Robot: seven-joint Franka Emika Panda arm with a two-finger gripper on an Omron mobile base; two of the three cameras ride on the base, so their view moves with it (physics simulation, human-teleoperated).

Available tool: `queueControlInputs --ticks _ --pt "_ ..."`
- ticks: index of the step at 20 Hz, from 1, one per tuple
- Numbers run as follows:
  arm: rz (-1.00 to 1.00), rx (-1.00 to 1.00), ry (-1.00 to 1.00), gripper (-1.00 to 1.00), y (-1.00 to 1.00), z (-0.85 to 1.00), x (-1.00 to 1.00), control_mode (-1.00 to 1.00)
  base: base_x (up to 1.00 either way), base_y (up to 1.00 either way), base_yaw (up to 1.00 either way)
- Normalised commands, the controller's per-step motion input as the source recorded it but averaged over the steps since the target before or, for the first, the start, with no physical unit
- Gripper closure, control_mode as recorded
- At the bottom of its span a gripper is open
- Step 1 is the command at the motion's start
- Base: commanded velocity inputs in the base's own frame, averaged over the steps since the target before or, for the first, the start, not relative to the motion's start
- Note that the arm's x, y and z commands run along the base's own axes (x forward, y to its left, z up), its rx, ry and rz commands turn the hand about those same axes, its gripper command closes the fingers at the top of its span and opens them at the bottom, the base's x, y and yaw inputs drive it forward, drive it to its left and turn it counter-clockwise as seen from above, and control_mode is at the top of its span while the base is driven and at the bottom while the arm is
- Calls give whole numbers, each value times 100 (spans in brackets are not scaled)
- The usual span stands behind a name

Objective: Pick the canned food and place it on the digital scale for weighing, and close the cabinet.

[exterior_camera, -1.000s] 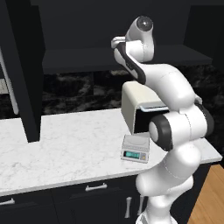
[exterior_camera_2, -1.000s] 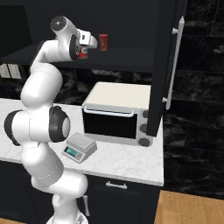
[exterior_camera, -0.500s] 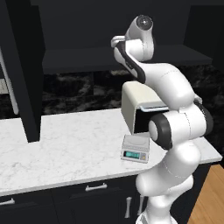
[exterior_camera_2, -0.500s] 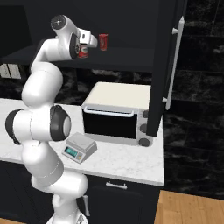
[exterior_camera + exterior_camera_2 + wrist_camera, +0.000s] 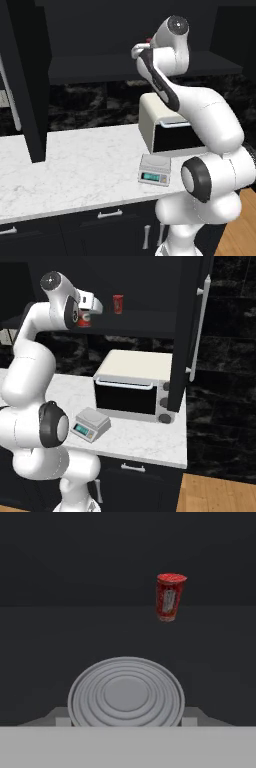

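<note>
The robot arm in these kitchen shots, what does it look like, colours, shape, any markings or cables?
The arm is glossy white, built of fat rounded segments with dark grey to black round joint caps and dark bands between links. No logos or loose cables are visible. The gripper is a boxy white-and-grey block; its fingers are too small to make out.

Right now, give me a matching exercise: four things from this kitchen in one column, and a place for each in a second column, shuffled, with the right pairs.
Things:
1. stout can
2. slim can
3. scale
4. toaster oven

Places:
A. on the counter, in front of the oven's left corner
B. on the cabinet shelf, right of the hand
C. right at the fingers
D. on the counter under the open cabinet

Pairs: 1-C, 2-B, 3-A, 4-D
</note>
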Motion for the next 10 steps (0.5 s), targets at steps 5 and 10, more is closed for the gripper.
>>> queueControlInputs --ticks 5,10 --pt "6 8 -3 100 -1 0 -100 -100 0 0 0" --pt "8 5 -7 100 -5 0 -100 -100 0 0 0"
